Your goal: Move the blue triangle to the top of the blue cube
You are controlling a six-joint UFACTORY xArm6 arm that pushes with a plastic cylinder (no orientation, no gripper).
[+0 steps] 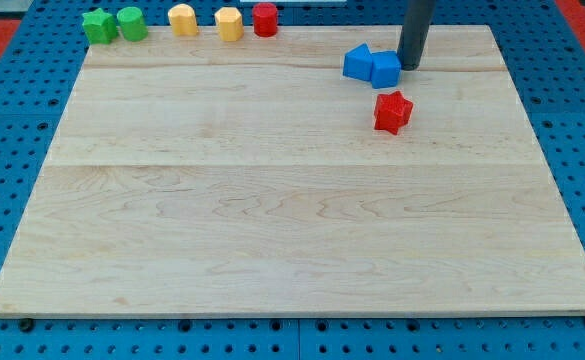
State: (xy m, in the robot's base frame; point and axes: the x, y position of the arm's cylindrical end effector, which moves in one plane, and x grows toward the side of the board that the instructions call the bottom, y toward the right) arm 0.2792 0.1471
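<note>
Blue triangle (357, 61) pressed against blue cube (385, 70) at its nine o'clock, tip (409, 66) just off the cube's three o'clock, no pincer on this rod, mid-push by the look, next wanting a swing round to nudge triangle toward twelve o'clock.

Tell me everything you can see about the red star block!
The red star block is small and chunky, bright red with a knobbly star outline, and looks like painted wood or plastic. It sits flat on the pale wooden board, in the upper right part of the view. Nothing touches it: the two blue blocks sit just above it with a small gap, and my tip is higher still, beside those blue blocks.
</note>
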